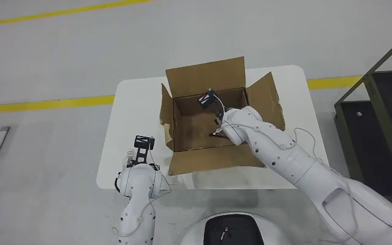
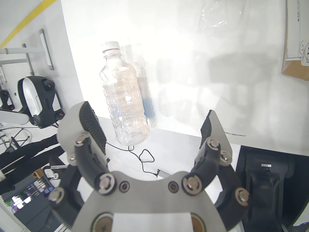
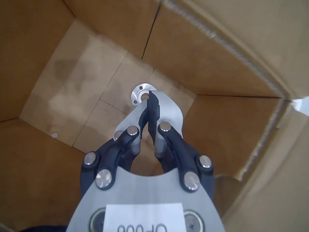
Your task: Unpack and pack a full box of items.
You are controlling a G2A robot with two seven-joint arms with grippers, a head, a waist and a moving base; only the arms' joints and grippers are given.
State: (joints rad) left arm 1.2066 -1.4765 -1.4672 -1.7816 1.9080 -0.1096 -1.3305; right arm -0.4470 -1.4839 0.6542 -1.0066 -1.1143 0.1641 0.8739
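Low in the box (image 3: 217, 56), the right gripper (image 3: 149, 98) is clenched on a small metal flange (image 3: 137, 94); the left gripper (image 2: 147, 111) hangs released at the table (image 2: 183, 49) edge, the bottle (image 2: 122, 97) lying straight ahead, cap pointing away.

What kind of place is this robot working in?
Likely a factory or warehouse-style test floor: a grey floor with yellow line markings, a white table holding a cardboard box, and a metal rack.

Box (image 3: 217, 61) is matt cardboard, bottle (image 2: 125, 102) clear plastic, flange (image 3: 139, 94) shiny metal.
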